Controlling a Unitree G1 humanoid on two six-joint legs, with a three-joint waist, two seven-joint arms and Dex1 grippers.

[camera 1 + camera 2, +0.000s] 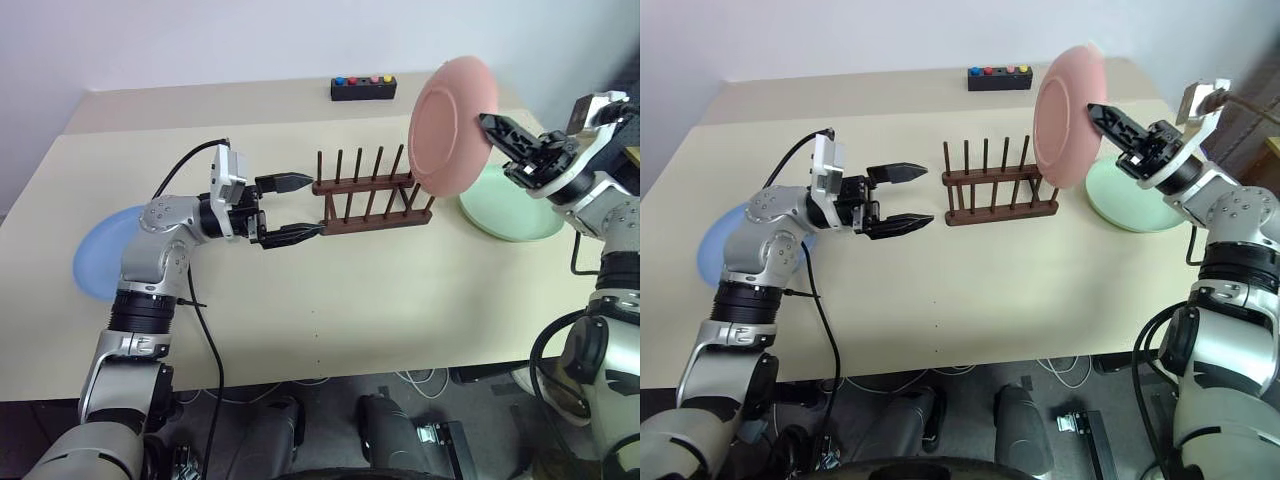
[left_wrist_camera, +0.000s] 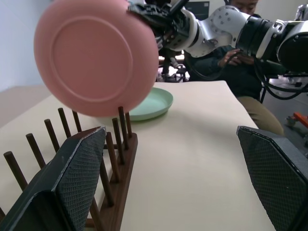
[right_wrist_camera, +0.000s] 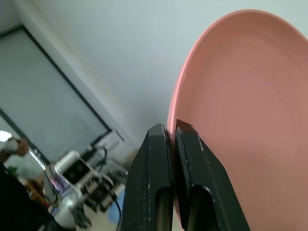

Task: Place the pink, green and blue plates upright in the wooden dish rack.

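Note:
My right gripper (image 1: 487,122) is shut on the rim of the pink plate (image 1: 450,125). It holds the plate upright in the air, just above the right end of the wooden dish rack (image 1: 370,190) in the middle of the table. The green plate (image 1: 520,215) lies flat on the table to the right of the rack, under my right hand. At the table's left, the blue plate (image 1: 95,260) lies flat, partly hidden by my left arm. My left gripper (image 1: 312,206) is open at the rack's left end, pointing along it, with nothing between its fingers.
A small black box with coloured buttons (image 1: 364,88) stands at the table's back edge behind the rack. A seated person (image 2: 240,53) is beyond the table's right end. A black cable (image 1: 205,330) hangs from my left arm over the front edge.

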